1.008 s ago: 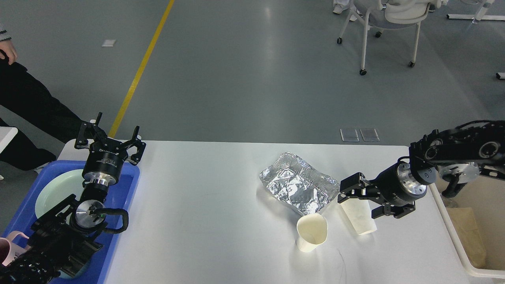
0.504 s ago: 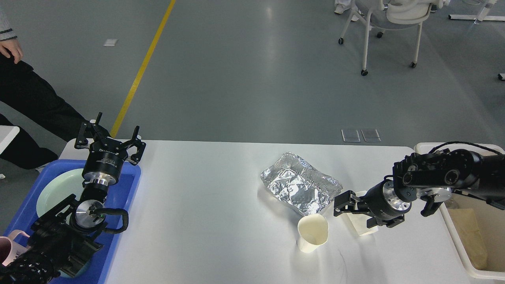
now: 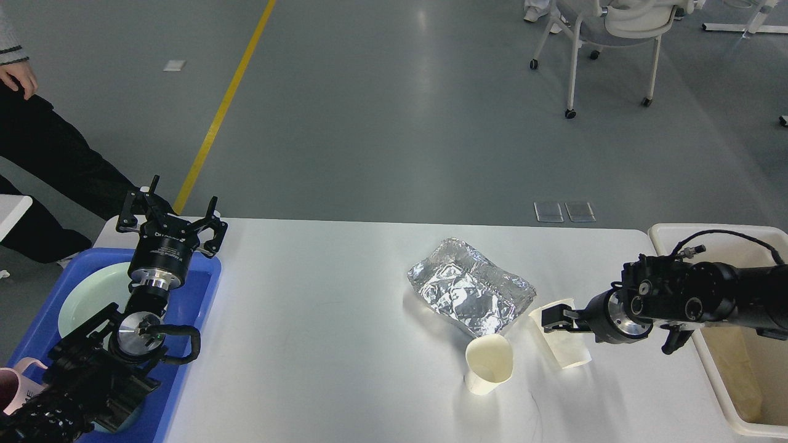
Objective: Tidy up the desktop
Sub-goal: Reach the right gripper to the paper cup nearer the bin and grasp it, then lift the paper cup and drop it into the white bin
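Observation:
The white desktop [image 3: 320, 320] carries a crumpled silver foil packet [image 3: 468, 294], a cream paper cup [image 3: 489, 364] with its mouth up, and a second paper cup [image 3: 563, 347] lying on its side. My right gripper [image 3: 553, 319] comes in low from the right and sits at the upper end of the lying cup. Its fingers are seen end-on and dark, so the grip is unclear. My left gripper [image 3: 172, 212] is open and empty, fingers spread, above the far edge of the blue tray [image 3: 203, 289].
The blue tray at the left holds a pale green plate [image 3: 86, 301] and a pink mug [image 3: 12, 394]. A cream plastic bin [image 3: 714, 381] stands beyond the table's right edge. A person [image 3: 49, 166] stands at the far left, and a wheeled chair [image 3: 609, 37] is further back.
My right arm has dropped lower and turned its wrist, bringing the gripper down onto the lying cup. The cup, foil and left arm have not moved.

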`<action>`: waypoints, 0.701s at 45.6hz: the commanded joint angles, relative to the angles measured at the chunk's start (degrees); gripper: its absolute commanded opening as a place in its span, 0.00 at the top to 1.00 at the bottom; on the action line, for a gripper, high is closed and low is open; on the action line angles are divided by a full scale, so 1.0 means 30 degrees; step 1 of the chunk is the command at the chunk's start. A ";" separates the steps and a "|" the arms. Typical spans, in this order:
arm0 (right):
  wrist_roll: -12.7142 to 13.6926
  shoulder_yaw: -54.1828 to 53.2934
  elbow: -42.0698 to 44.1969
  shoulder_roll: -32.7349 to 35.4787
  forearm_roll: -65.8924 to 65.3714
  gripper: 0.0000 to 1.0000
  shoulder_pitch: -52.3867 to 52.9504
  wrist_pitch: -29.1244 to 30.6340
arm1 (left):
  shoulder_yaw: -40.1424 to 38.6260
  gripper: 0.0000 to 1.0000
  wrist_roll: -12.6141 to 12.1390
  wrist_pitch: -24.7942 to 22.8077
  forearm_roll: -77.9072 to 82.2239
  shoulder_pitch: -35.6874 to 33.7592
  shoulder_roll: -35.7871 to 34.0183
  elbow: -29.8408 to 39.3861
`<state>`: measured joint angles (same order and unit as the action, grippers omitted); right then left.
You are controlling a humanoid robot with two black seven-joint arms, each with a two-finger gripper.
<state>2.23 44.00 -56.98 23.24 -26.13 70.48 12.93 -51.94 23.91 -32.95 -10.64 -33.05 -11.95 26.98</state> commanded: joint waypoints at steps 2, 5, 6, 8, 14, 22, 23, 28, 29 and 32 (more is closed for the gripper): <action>-0.0011 -0.0019 0.0273 -0.0277 -0.0051 0.00 -0.0349 -0.0267 | -0.0002 0.03 0.0000 -0.0002 0.0000 0.0000 0.0000 0.0000; -0.0040 0.0039 0.0447 -0.0335 -0.0080 0.00 -0.0642 -0.0647 | 0.0027 0.03 0.0000 -0.0002 0.0000 0.0000 0.0000 0.0000; -0.0040 0.0039 0.0593 -0.0365 -0.0051 0.00 -0.0759 -0.0793 | -0.0001 0.03 0.0000 -0.0002 0.0000 0.0000 0.0000 0.0000; -0.0069 0.0039 0.0799 -0.0482 -0.0051 0.00 -0.1022 -0.0970 | -0.0002 0.03 0.0000 -0.0002 0.0000 0.0000 0.0000 0.0000; -0.0274 0.0010 0.1034 -0.0687 0.0095 0.05 -0.1492 -0.1204 | -0.0002 0.03 0.0000 -0.0002 0.0000 0.0000 0.0000 0.0000; -0.1270 0.0068 0.1064 -0.0512 0.0096 0.76 -0.1551 -0.1791 | -0.0002 0.03 0.0000 -0.0002 0.0000 0.0000 0.0000 0.0000; -0.1300 0.0098 0.1035 -0.0511 0.0066 0.82 -0.1551 -0.1791 | -0.0002 0.03 0.0000 -0.0002 0.0000 0.0000 0.0000 0.0000; -0.1329 0.0186 0.1034 -0.0307 -0.0168 1.00 -0.1492 -0.1761 | -0.0002 0.03 0.0000 -0.0002 0.0000 0.0000 0.0000 0.0000; -0.1358 0.0157 0.1005 -0.0277 -0.0168 1.00 -0.1492 -0.1761 | -0.0002 0.03 0.0000 0.0027 0.0000 0.0000 0.0000 0.0000; -0.1358 0.0098 0.0742 -0.0277 -0.0139 1.00 -0.1346 -0.1791 | 0.0027 0.03 0.0000 -0.0002 0.0000 0.0000 0.0000 0.0000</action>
<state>-1.72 44.48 -53.94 22.17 -26.48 65.96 7.64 -51.93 23.91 -32.95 -10.64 -33.05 -11.95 26.98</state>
